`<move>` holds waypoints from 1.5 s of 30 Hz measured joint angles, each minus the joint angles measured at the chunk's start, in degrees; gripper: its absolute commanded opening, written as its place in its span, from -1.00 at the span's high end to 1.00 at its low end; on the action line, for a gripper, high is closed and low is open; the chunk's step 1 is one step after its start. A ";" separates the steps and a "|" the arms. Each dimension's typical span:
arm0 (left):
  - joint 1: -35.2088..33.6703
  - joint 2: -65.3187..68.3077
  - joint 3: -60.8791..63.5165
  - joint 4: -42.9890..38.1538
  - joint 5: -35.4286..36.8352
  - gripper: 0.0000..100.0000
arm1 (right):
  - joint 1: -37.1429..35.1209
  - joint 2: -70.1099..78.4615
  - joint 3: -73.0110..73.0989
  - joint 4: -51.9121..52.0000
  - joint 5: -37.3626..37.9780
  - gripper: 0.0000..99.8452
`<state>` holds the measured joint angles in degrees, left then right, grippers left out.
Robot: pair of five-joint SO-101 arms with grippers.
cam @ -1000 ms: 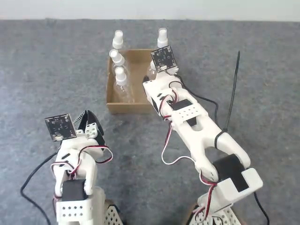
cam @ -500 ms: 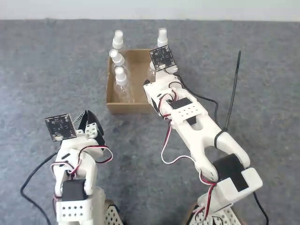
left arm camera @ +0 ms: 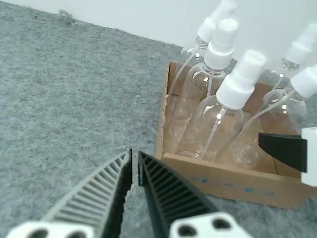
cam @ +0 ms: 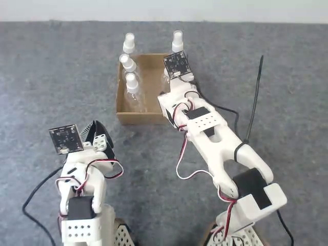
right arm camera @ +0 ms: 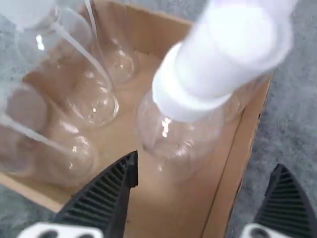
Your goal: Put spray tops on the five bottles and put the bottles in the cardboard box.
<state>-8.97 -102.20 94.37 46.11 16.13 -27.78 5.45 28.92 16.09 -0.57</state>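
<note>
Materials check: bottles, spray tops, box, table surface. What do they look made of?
Bottles: clear glossy plastic, possibly glass; see-through with highlights.
Spray tops: opaque white matte plastic, likely.
Box: plain brown cardboard, raw cut edges.
Table cover: grey felt or carpet, fuzzy speckled texture.

High camera looks down; both wrist cameras face the cardboard box [cam: 136, 118].

A thin black strip [cam: 254, 100] sticks out from the right arm.
</note>
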 measured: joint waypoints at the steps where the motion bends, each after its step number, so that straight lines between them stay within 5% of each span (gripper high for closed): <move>1: 0.00 0.00 0.00 0.00 0.00 0.98 | -0.09 -0.09 0.00 0.88 0.00 0.30; 7: 0.00 0.00 0.00 0.00 0.00 0.98 | -0.35 -2.20 0.00 3.16 0.00 0.35; 15: 0.00 0.00 0.00 0.00 0.00 0.98 | -0.35 -7.38 0.00 8.97 0.00 0.78; 24: 0.00 0.00 0.00 0.00 0.00 0.98 | -0.62 -17.93 0.00 24.26 0.00 0.98; 32: 0.00 0.00 0.00 0.00 0.00 0.98 | -0.79 -29.98 1.49 36.84 0.00 0.99; 45: 0.00 0.00 0.00 0.00 0.00 0.98 | -0.70 -63.82 26.81 37.71 0.00 0.99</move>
<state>-8.97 -102.20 94.37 46.11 16.13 -28.48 -58.37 55.74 53.80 -0.57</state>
